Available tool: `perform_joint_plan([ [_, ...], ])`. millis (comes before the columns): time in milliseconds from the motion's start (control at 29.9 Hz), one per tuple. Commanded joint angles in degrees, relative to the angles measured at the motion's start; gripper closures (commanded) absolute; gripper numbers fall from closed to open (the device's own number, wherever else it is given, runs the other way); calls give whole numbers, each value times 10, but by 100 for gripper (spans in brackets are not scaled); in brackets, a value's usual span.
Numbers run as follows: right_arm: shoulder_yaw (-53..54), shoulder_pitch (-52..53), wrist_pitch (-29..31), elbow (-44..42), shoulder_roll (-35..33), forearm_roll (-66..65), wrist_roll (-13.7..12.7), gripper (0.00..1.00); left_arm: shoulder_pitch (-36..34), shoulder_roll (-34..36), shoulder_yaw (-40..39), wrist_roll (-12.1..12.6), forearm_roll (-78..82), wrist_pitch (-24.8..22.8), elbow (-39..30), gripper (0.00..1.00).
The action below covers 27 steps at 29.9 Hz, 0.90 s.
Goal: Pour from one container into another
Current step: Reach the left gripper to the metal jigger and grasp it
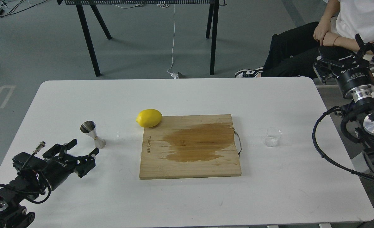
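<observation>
Pre-grasp stage, nothing held. Clear cup (273,136) upright on desk (187,196), right of the cutting board (190,147); jigger (93,134) left of it. Left gripper (81,152) fingers wide, empty; right gripper (345,53) spread, empty, well above. Next move likely: left arm closes in on jigger

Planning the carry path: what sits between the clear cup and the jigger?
Head view: the wooden cutting board, with a dark wet stain, lies between the clear cup and the jigger. A lemon rests at the board's far left corner.
</observation>
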Motion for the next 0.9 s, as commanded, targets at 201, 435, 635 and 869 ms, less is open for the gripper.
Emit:
perform_joint_plan([
  [201,1,0,0,0,-3,0,-1,1,-48,-29,27,0,-1,0,72,27],
  [435,-1,-5,0,-1,-3,-1,-1,1,-55,-43,27,2,-2,0,80,35],
  [635,0,-10,0,-2,-3,-1,-1,1,-63,-49,28,-5,-4,0,98,54],
  [869,0,-10,0,-3,-3,-1,-1,1,-68,-50,26,-3,-4,0,98,67],
])
